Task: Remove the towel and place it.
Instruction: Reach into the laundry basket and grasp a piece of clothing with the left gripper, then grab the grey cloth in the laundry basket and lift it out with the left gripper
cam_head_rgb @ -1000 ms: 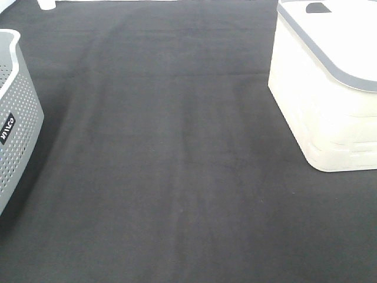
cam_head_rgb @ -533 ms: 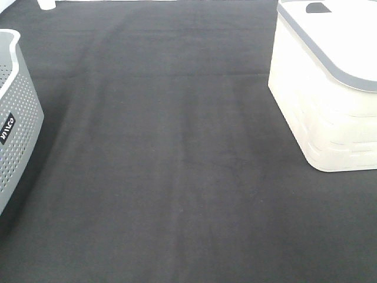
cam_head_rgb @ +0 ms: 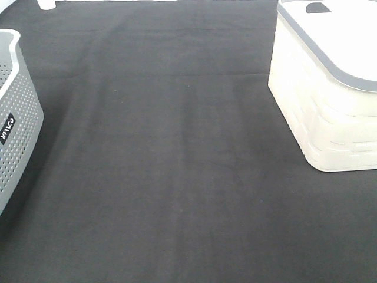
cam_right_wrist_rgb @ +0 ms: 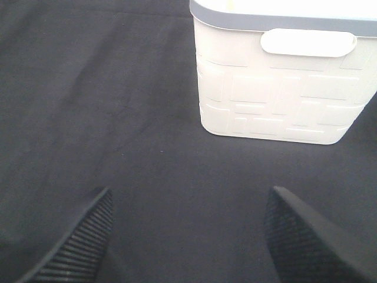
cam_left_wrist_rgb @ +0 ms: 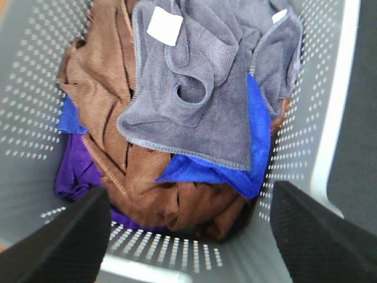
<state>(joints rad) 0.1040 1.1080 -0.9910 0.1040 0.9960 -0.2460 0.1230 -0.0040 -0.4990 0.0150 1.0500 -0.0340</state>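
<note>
Left fingers (cam_left_wrist_rgb: 65, 242) stand spread, holding nothing, above the grey basket (cam_left_wrist_rgb: 35, 88). The towel (cam_left_wrist_rgb: 200, 100) lies topmost there, over a brown cloth (cam_left_wrist_rgb: 100, 106) and a blue cloth (cam_left_wrist_rgb: 206, 171). Pinch only its raised central fold, clear of the others. Its long axis runs away from the fingers, tag (cam_left_wrist_rgb: 165, 26) farthest. Right fingers (cam_right_wrist_rgb: 76, 247) stand spread and empty, facing the cream bin (cam_right_wrist_rgb: 277, 88).

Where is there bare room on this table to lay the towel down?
The whole black table surface between the grey basket and the cream bin is bare. Crowded inside the basket, piled with the grey towel, a brown cloth, a blue cloth and a purple cloth.
</note>
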